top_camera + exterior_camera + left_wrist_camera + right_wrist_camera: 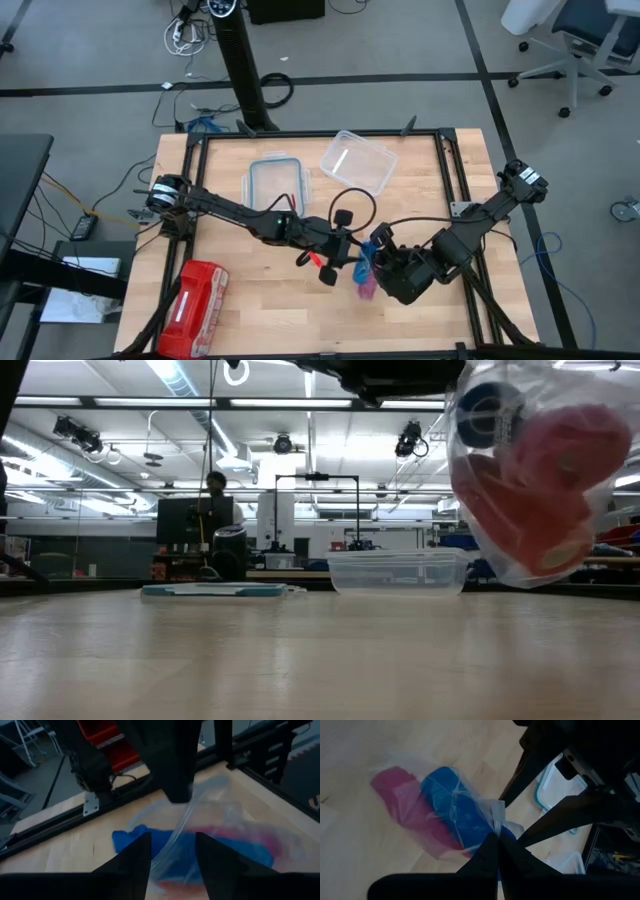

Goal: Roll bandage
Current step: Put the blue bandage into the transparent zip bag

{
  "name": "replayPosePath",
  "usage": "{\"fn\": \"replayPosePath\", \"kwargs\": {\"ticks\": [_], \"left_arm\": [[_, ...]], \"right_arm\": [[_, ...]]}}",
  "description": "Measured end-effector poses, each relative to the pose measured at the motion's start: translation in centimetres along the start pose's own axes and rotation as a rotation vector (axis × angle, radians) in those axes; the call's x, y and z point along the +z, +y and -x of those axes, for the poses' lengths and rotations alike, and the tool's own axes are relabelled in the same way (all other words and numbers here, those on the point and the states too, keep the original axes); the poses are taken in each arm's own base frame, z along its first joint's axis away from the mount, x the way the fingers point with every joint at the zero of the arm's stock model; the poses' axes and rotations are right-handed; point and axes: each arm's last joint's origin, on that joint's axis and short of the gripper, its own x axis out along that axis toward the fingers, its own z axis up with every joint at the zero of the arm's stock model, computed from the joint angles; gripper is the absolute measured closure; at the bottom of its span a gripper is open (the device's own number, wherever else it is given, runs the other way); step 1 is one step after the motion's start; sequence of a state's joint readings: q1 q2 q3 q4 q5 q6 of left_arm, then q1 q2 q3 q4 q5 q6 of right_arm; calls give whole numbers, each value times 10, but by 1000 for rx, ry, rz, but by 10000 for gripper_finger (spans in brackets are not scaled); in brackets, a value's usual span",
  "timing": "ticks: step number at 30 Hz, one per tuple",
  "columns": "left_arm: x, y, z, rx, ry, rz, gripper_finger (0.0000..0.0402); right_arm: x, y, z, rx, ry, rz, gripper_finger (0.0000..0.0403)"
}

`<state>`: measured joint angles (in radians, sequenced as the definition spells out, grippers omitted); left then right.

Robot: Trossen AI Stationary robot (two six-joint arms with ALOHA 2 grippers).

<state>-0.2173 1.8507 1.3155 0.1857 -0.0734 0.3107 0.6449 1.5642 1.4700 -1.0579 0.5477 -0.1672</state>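
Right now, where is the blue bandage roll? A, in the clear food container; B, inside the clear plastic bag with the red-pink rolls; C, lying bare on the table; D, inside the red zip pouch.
B: the blue bandage roll sits inside the clear plastic bag beside the red-pink rolls, and the right claw pinches the bag's edge.

A red pouch (197, 297), a clear container (358, 162) and its lid (278, 183) lie apart.

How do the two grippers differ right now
The left gripper stands open beside the clear bag; the right gripper is shut on the bag's top edge. The right one carries the bag above the table; the left holds nothing. Both meet at the bag.
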Motion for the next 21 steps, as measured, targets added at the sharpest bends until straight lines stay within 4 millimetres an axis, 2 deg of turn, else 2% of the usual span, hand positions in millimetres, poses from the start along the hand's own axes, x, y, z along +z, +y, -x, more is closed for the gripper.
{"fn": "replayPosePath", "kwargs": {"ticks": [4, 8, 9, 13, 18, 21], "left_arm": [[-2, 0, 0, 13, 27, -2, 283], [-4, 1, 0, 53, 54, -4, 374], [-4, 1, 0, 54, 53, -1, 386], [-2, 1, 0, 64, 41, -2, 397], [-3, 1, 0, 121, 72, -35, 400], [-3, -2, 1, 136, 87, -88, 400]], "right_arm": [[1, 0, 0, 6, -14, -8, 403], [3, 0, 0, 9, -29, -17, 403], [3, 0, 0, 8, -30, -18, 403], [3, -1, 0, 10, -32, -49, 403], [-3, -4, 0, -6, 14, -269, 382], [-10, -9, 8, -45, 24, -427, 357]]}}
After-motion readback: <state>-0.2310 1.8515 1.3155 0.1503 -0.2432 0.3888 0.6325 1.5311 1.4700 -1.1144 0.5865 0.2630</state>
